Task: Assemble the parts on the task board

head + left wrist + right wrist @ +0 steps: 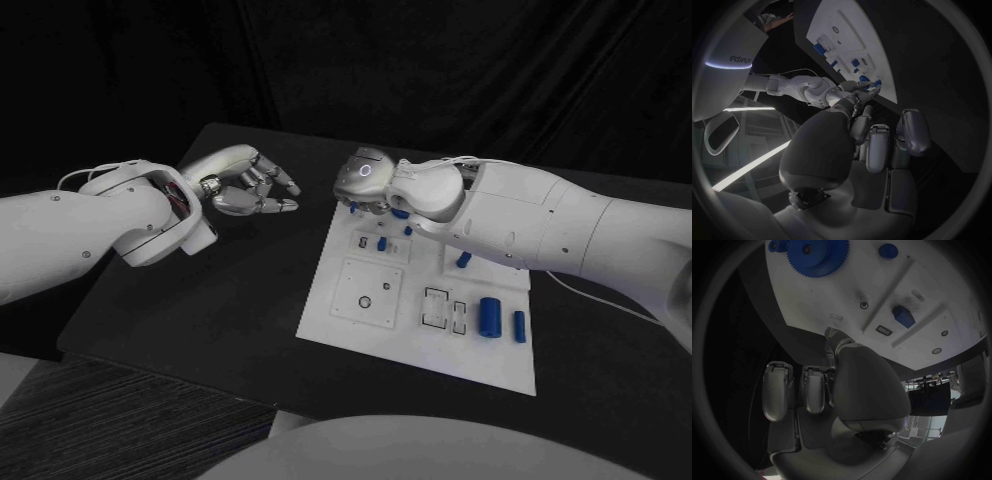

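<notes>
Over the task board (pixel 378 330), the right robot hand curls closed; the left is off the board, holding nothing.

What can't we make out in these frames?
- Head view: the right hand and arm cover the board's far corner; parts under them are hidden.
- Right wrist view: the blue gear is cut off by the circle's rim.
- Whether the right hand holds a part: cannot tell.
- Left hand hangs beside the board, holding nothing.

task board (pixel 361 335) white, mid-table | right hand (pixel 369 178) over its far edge, fingers curled down among blue parts | left hand (pixel 254 185) off the board, above black table (pixel 216 300), fingers curled, holding nothing
</notes>
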